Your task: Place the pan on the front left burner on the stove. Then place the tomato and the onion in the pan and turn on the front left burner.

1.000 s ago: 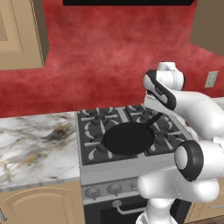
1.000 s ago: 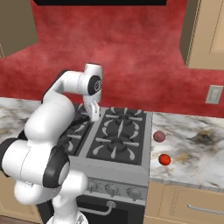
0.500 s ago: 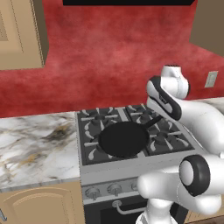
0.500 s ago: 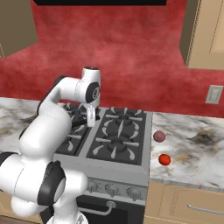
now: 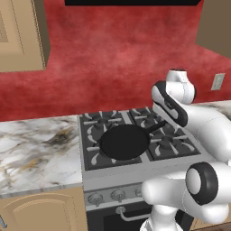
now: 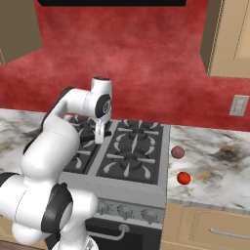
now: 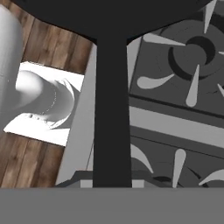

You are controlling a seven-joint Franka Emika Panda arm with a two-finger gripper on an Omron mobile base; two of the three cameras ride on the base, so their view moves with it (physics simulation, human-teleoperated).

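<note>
The black pan point(image 5: 124, 141) is held just above the stove point(image 5: 135, 173), covering the front left burner. Its thin handle point(image 5: 157, 127) points to the back right, toward my arm. In the right base view my gripper point(image 6: 99, 139) points straight down at the handle, over the stove's left half. The hand view looks along the handle point(image 7: 112, 109), which runs from the pan's body point(image 7: 109, 13) down between my fingers; the gripper looks shut on it. On the marble counter right of the stove lie the pink-mauve onion point(image 6: 177, 152) and, nearer the front, the red tomato point(image 6: 183, 177).
A row of grey knobs point(image 5: 118, 195) lines the stove front above the oven-door bar point(image 6: 110, 234). Marble counter point(image 5: 36, 149) stretches left of the stove. Wooden cabinets point(image 6: 229, 39) hang above, and a wall outlet point(image 6: 239, 105) sits on the red wall.
The pan has moved slightly left above the stove with my gripper. The gripper has dropped a little and the arm's upper links have swung right in the left base view.
</note>
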